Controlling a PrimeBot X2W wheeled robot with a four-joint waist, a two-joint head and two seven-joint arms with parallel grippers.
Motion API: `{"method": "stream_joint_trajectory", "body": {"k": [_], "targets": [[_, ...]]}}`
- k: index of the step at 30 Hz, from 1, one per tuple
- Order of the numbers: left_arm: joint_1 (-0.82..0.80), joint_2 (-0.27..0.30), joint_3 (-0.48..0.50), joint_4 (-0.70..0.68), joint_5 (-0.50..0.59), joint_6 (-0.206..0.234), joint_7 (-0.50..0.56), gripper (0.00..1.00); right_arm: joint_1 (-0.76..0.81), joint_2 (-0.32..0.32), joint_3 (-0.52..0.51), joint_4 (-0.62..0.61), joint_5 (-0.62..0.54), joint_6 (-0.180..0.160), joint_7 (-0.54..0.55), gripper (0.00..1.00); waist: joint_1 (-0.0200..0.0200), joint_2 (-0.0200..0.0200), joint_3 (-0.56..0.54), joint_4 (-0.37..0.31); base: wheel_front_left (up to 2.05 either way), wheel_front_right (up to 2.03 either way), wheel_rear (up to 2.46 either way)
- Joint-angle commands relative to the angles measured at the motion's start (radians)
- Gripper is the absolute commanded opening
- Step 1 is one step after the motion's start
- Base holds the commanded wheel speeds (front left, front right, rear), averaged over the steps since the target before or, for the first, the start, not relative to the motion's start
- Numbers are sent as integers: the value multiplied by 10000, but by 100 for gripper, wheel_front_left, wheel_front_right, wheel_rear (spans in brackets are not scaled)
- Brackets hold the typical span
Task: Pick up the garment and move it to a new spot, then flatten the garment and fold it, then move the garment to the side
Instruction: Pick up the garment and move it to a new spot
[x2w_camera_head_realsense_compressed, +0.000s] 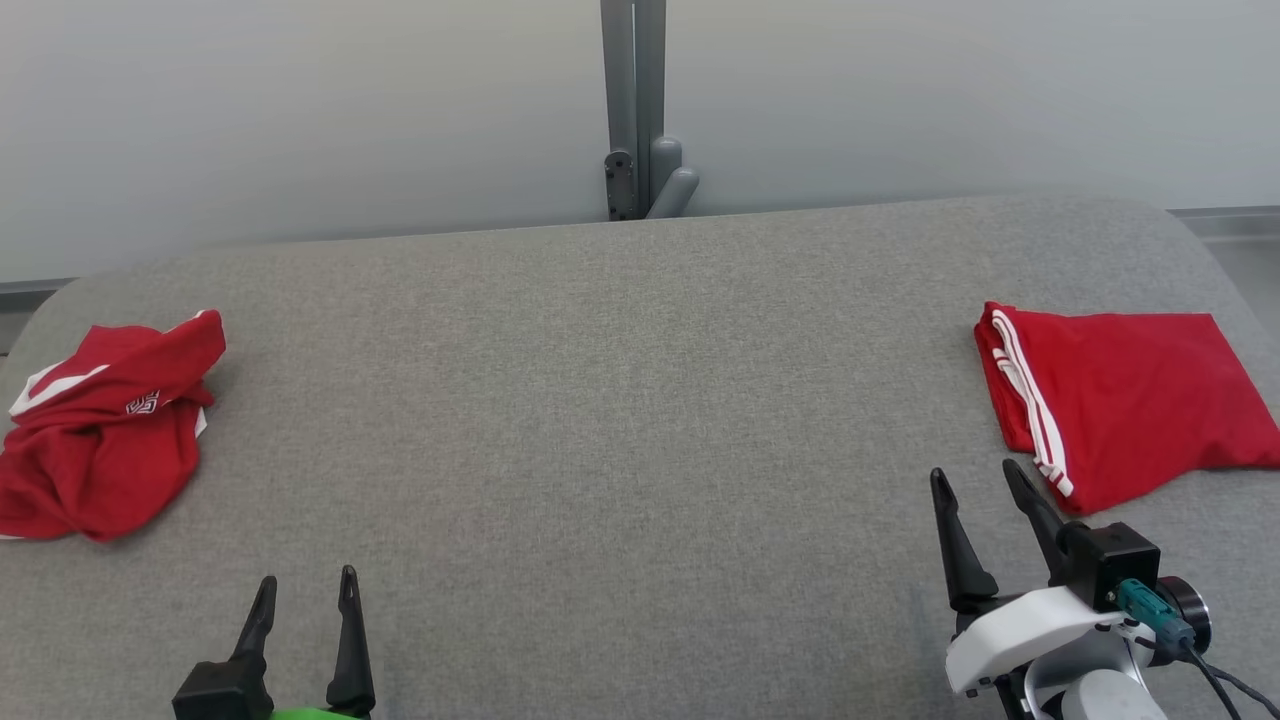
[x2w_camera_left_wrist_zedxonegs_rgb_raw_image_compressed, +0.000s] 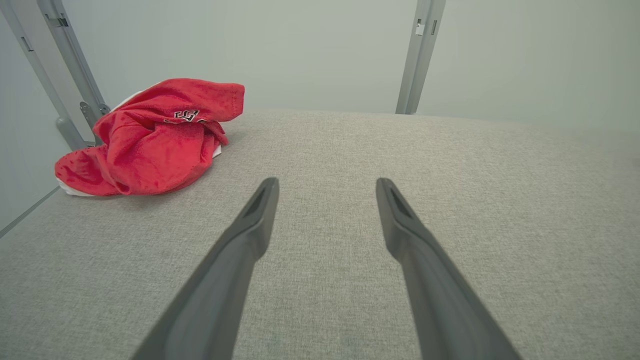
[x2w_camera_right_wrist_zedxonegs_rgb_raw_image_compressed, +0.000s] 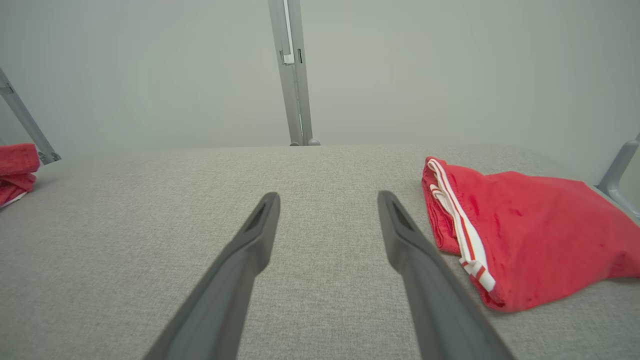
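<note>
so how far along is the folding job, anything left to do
Done, it seems: the folded garment lies at the right of the grey surface. In hand: nothing; the left gripper and right gripper are open and empty. Left: the crumpled garment at the left is not yet picked up, flattened or folded.

There are 2 red garments: crumpled garment (x2w_camera_head_realsense_compressed: 100, 440), folded garment (x2w_camera_head_realsense_compressed: 1140, 410). 2 grippers: left gripper (x2w_camera_head_realsense_compressed: 307, 577), right gripper (x2w_camera_head_realsense_compressed: 973, 468). 1 grey table (x2w_camera_head_realsense_compressed: 620, 420).

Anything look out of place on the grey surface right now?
The crumpled red garment at the left edge lies in a loose heap, unlike the folded red garment at the right. Nothing looks spilled or damaged.
</note>
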Motion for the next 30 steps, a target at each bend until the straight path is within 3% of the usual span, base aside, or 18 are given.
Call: {"method": "stream_joint_trajectory", "body": {"k": [1, 8, 15, 16, 26, 30], "targets": [[100, 12, -25, 56, -112, -19, 8, 100, 149, -19, 1, 8, 30, -16, -21, 100, 1, -1, 34, 68, 0, 0, 0], [-91, 16, 44, 149, -231, -26, 8, 100, 168, -15, 147, 34, 166, -18, -20, 100, 1, -1, 209, 797, 0, 0, 0], [-190, 22, 368, 294, 34, -92, 8, 100, 200, -15, 559, 103, 410, -16, -20, 100, 1, -1, 427, 2455, 0, 0, 0], [-190, 22, 368, 294, 34, -92, 8, 100, 200, -15, 559, 103, 410, -16, -20, 100, 1, -1, 427, 2455, 0, 0, 0], [27, 19, 807, 468, 52, -145, 8, 100, -19, -17, 1020, 270, 187, -16, -21, 100, 1, -1, 704, 5110, 0, 0, 0], [247, 14, 1048, 319, -366, -8, 8, 100, -469, -20, 1403, 392, 166, -18, -21, 100, 1, -1, 998, 5405, 0, 0, 0]]}}
